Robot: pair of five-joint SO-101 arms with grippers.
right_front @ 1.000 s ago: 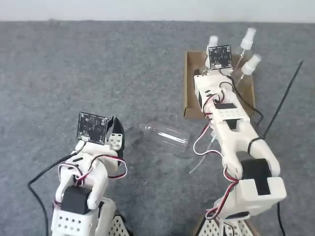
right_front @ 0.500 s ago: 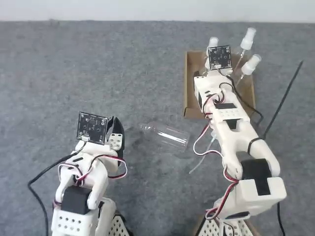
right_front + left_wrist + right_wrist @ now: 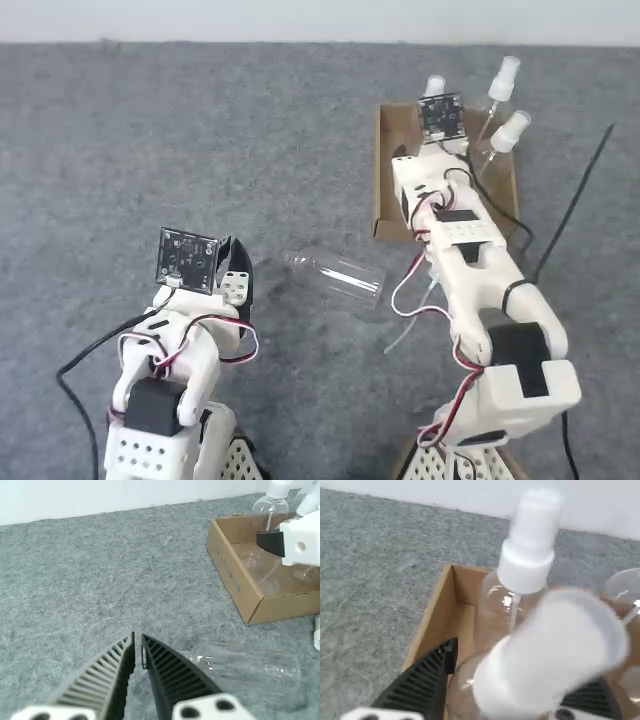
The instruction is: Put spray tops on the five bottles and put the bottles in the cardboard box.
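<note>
A clear bottle with a white spray top sits between the jaws of my right gripper, which is opening around it over the cardboard box. A second topped bottle stands just behind it. From above, the right arm stretches over the box, where three white spray tops show. An uncapped clear bottle lies on its side between the arms, also in the left wrist view. My left gripper is shut and empty, just short of that bottle's neck.
Grey carpet covers the table, with a white wall along the far edge. A black cable runs to the right of the box. Red and white wires loop off the right arm near the lying bottle. Open carpet lies far left.
The right arm's wrist has edged slightly left over the box. The left arm and the lying bottle have not moved.
</note>
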